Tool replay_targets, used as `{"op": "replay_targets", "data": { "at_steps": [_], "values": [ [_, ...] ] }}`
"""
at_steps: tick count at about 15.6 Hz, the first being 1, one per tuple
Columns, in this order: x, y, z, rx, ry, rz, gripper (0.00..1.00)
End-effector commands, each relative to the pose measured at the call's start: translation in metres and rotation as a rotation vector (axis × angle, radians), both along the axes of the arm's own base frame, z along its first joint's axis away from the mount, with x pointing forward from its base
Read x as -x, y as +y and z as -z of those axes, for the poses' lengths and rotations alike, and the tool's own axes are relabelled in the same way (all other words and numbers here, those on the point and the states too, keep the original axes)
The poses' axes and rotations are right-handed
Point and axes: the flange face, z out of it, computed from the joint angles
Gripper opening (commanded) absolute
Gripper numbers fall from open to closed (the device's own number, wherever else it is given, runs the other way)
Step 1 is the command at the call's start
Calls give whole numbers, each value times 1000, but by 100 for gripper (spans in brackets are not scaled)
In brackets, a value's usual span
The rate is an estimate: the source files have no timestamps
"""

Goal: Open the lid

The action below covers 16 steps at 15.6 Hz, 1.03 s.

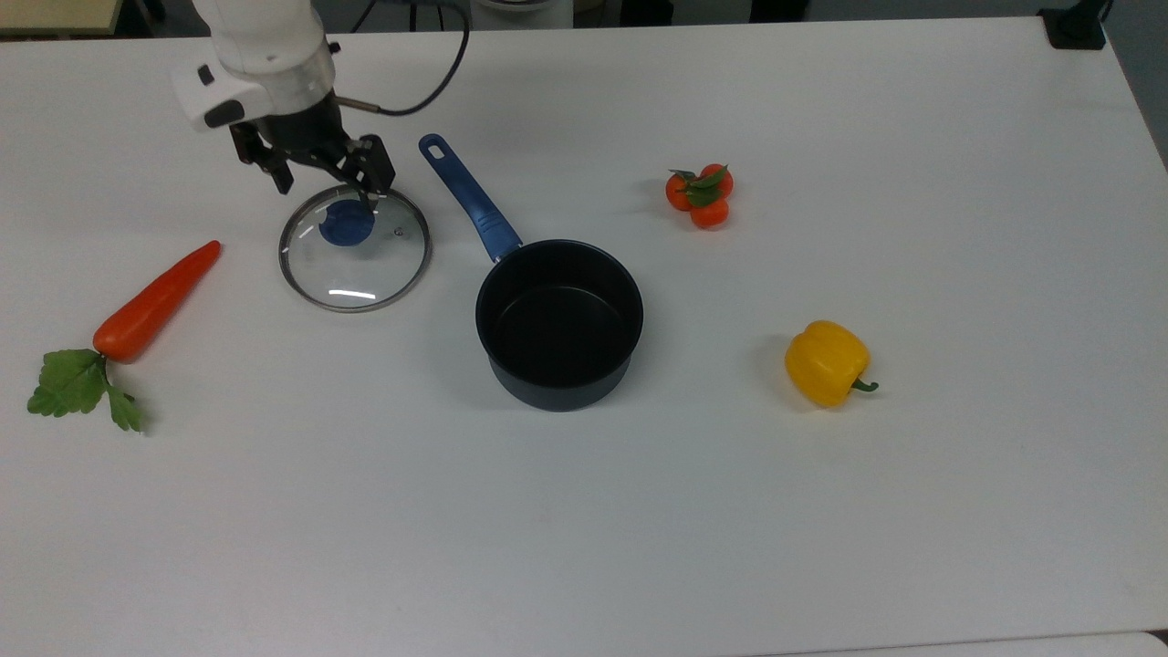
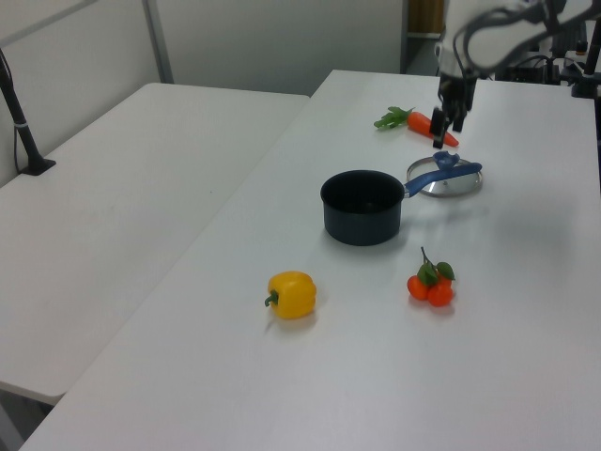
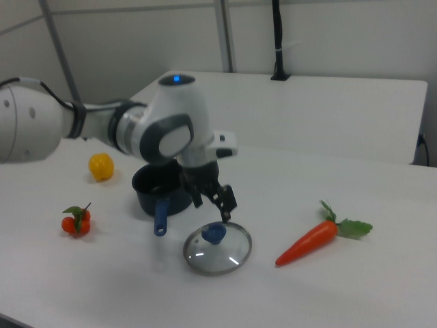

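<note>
I see my gripper (image 1: 324, 185) spread open, empty, just above the lid (image 1: 355, 248) lying beside the saucepan (image 1: 558, 324).

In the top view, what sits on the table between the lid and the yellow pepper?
The dark saucepan sits between the lid and the yellow pepper, its blue handle angling up beside the lid. The top view shows this.

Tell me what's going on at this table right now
A Franka arm's gripper hangs open just above the lid, holding nothing. The glass lid lies flat on the white table, off the saucepan, whose inside is bare. In the top view, a carrot lies to the lid's left, and tomatoes and a yellow pepper sit to the saucepan's right.
</note>
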Motion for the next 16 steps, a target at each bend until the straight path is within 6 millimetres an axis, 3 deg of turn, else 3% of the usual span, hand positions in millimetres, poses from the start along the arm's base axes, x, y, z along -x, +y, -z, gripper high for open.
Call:
{"op": "replay_targets", "data": {
  "at_steps": [1, 5, 9, 12, 16],
  "values": [
    [-9, 36, -77, 0, 37, -66, 100],
    [10, 89, -142, 12, 37, -148, 100],
    [46, 131, -185, 41, 74, -186, 100],
    [64, 136, -206, 40, 73, -188, 100],
    [67, 137, -207, 35, 91, -187, 100]
  ]
}}
